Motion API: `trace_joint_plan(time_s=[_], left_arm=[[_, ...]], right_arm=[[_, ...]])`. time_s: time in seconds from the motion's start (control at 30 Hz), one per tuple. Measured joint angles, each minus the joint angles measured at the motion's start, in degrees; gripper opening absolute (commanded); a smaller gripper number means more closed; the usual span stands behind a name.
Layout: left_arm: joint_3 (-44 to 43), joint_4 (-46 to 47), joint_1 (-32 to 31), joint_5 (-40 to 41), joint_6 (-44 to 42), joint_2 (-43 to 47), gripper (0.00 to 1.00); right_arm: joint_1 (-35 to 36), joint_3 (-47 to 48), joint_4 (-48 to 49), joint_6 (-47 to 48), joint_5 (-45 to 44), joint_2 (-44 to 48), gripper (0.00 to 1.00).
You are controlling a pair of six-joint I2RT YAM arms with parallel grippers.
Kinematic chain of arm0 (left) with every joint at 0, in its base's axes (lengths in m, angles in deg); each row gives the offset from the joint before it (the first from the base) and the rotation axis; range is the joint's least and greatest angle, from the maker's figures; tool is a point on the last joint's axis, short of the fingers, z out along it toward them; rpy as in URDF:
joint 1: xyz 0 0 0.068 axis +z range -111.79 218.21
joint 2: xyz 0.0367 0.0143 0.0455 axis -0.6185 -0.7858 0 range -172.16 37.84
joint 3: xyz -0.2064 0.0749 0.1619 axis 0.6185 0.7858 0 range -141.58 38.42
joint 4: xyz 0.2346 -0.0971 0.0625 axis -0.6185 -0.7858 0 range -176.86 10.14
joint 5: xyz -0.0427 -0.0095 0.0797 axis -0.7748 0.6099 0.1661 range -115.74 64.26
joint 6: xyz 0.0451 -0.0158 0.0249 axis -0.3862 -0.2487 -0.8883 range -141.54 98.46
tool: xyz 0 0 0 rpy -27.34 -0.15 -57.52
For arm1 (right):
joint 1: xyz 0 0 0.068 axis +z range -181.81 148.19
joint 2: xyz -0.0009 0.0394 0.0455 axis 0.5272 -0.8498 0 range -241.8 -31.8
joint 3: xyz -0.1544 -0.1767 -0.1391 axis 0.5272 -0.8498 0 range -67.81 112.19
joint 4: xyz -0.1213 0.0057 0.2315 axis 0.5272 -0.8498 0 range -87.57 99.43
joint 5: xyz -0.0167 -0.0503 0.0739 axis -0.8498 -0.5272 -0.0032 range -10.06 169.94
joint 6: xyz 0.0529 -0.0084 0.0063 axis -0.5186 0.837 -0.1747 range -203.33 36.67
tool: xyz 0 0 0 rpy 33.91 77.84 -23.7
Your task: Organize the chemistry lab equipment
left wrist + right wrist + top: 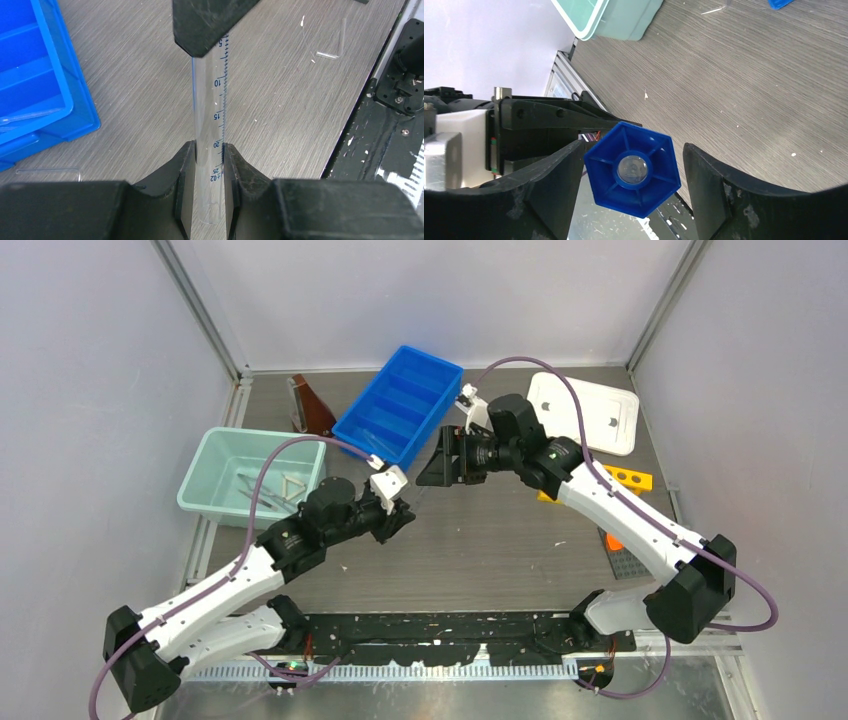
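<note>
The left end effector [207,150] is clamped on the clear cylinder [210,100] above the worktop [280,90]. The cylinder's blue foot [631,170] sits between the wide-spread jaws of the right end effector [633,150], which have not closed on it. Tongs [250,483] and triangle [291,487] already lie in the teal bin [198,468]. Still to sort, I judge: the cylinder, loose glass rods [327,54], the yellow rack [628,478] and the white lid [585,412], all outside the blue tray [368,388].
</note>
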Motion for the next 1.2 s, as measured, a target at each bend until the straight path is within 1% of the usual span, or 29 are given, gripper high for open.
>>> trace_joint_plan(time_s=[0.1,0.2,0.27,0.3,0.37,0.47,0.5,0.6,0.63,0.67,0.9,1.03,1.2], left_arm=[[0.3,0.0,0.0,0.0,-0.7,0.0,0.02],[0.3,0.0,0.0,0.0,-0.8,0.0,0.03],[0.3,0.0,0.0,0.1,-0.8,0.1,0.05],[0.3,0.0,0.0,0.2,-0.7,0.2,0.07],[0.5,0.0,0.0,0.3,-0.7,0.3,0.14],[0.6,-0.2,0.0,0.3,-0.7,0.4,0.3],[0.6,-0.2,0.0,0.3,-0.7,0.4,0.38],[0.5,-0.3,0.0,0.3,-0.7,0.5,0.76],[0.3,-0.6,0.0,0.4,-0.5,0.5,0.95],[0.1,-0.9,0.0,0.5,-0.9,0.5,0.99],[-3.1,-4.9,-0.1,1.3,-0.4,2.1,1.0],[-3.9,-7.0,-0.1,2.0,-0.9,4.7,1.0],[-2.6,-8.3,-0.1,4.1,-2.6,7.9,1.0]], right_arm=[[0.0,0.0,0.9,-0.5,0.4,0.0,0.63],[0.0,0.0,1.6,-0.7,0.7,0.0,0.51],[0.0,-0.2,2.1,-0.8,0.8,0.0,0.45],[0.0,-0.4,2.4,-0.8,0.8,0.0,0.43],[0.0,-1.1,3.3,-0.9,0.8,0.2,0.41],[0.0,-2.3,4.3,-1.2,0.7,1.0,0.4],[0.0,-2.6,4.4,-1.2,0.5,1.3,0.4],[0.0,-3.1,4.4,-1.0,-1.0,2.3,0.39],[0.0,-3.3,4.2,-0.6,-2.1,2.7,0.38],[0.0,-3.4,3.7,-0.3,-3.5,3.2,0.38],[-1.7,-4.4,-0.8,2.7,-13.3,7.5,0.37],[-2.5,-4.5,-4.8,5.3,-22.0,10.5,0.37],[-3.8,-4.3,-12.6,9.0,-34.3,13.6,0.37]])
